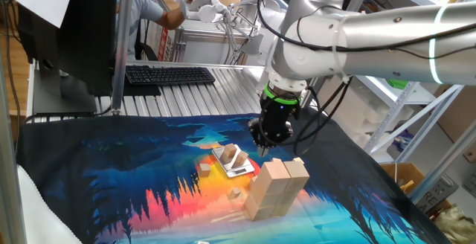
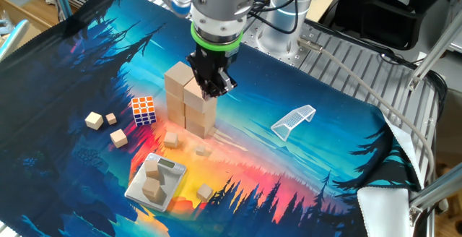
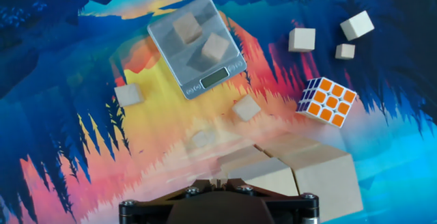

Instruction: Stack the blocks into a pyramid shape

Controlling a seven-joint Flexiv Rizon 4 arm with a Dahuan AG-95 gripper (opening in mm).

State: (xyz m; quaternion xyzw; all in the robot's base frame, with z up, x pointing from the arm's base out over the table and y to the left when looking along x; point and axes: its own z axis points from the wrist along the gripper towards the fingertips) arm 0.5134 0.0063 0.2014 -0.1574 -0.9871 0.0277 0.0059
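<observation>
You see the pale tan unpainted wooden blocks (image 2: 189,101) stacked as plain smooth bricks mid-cloth, beside the orange-and-white puzzle cube (image 2: 143,110). Your black two-finger gripper (image 2: 214,87) hovers against the stack's top; whether its fingers are parted is unclear.

text: none readable | scale (image 3: 196,49) display: blank, buttons too small to make out | keyboard (image 1: 169,74) keys at the far side: too blurred to read
</observation>
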